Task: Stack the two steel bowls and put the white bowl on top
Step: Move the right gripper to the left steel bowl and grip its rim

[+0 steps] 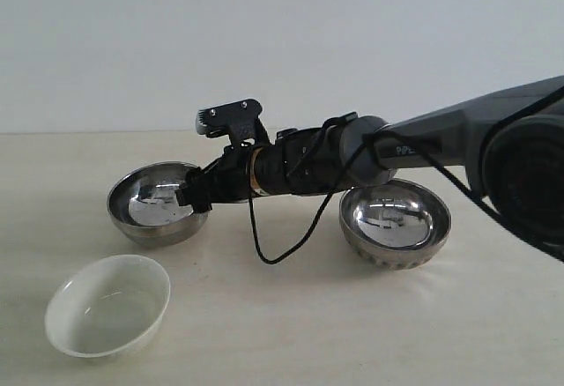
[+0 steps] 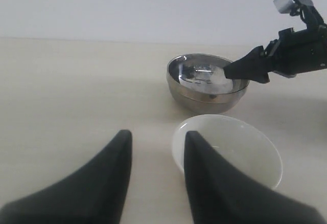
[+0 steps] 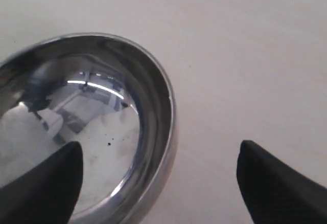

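My right end effector (image 1: 192,194), jaws spread wide and empty, straddles the rim of the smooth steel bowl (image 1: 141,205) at far left of the worktop (image 1: 291,333). The ribbed steel bowl (image 1: 395,221) sits right, the white bowl (image 1: 107,305) near left. Stacking looks unstarted; next I must clench that rim and lift. My left end effector (image 2: 158,134) hangs released.

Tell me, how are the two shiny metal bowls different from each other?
The left steel bowl is smooth outside; the right steel bowl has ribs around its lower outside. The open right gripper straddles the left steel bowl's rim; no gripper is at the right steel bowl. The left one sits nearer the white bowl. Both are round, mirror-shiny, upright and similar in size.
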